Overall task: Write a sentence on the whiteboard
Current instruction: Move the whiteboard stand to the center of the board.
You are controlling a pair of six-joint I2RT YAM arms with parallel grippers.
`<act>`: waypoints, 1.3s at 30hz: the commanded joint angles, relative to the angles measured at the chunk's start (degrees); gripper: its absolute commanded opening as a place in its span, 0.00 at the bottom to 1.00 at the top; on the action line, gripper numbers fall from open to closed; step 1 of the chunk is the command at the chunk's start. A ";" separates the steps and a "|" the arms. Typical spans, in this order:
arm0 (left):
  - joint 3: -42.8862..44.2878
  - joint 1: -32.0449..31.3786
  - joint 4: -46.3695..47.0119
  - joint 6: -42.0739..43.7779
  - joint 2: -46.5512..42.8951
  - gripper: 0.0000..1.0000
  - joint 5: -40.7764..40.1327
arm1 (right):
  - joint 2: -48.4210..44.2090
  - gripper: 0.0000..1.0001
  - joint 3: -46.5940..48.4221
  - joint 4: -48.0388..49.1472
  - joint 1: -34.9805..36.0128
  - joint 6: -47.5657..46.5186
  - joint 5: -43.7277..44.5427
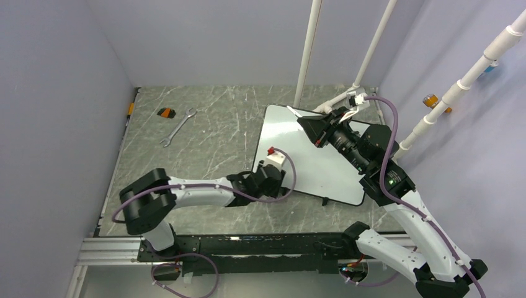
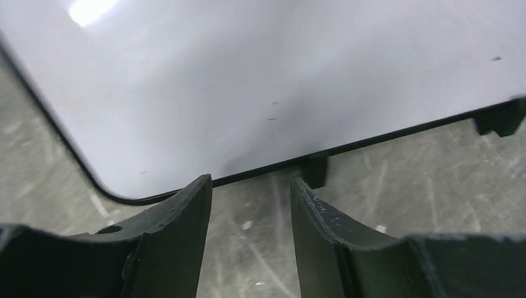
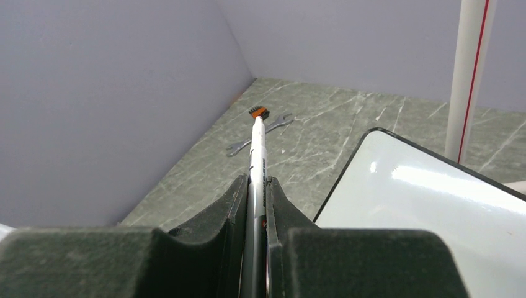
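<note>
I see the grey marbled worktop (image 1: pixel 211 143) with the whiteboard (image 1: pixel 298 155) lying flat and askew, right of centre. My left gripper (image 2: pixel 251 186) sits low at its near-left edge, jaws spread over bare worktop. My right gripper (image 3: pixel 256 183) hovers above the board's far side, jaws pinching a marker (image 3: pixel 257 143). A wrench (image 1: pixel 178 126) lies far left.

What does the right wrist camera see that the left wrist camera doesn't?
Only the right wrist view shows a marker clamped in the right gripper, a wrench on the table beyond it, and a white pipe. Only the left wrist view shows small black feet under the whiteboard and the left gripper, parted and empty. Both show whiteboard and marbled table.
</note>
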 commanded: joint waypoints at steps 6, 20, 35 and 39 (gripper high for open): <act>10.52 -5.71 -2.07 -1.30 10.09 0.46 -2.20 | -1.23 0.00 2.57 -1.52 -0.12 -0.56 2.03; 16.44 -6.39 -7.39 -5.56 17.63 0.32 -4.66 | -0.96 0.00 2.07 -1.92 -0.12 0.15 1.86; 17.61 -6.39 -17.22 -14.14 18.38 0.00 -12.83 | 0.22 0.00 1.76 -1.46 -0.14 0.17 1.68; 13.84 -6.24 -21.41 -20.15 15.43 0.00 -15.98 | 0.43 0.00 1.96 -1.29 -0.12 0.38 1.64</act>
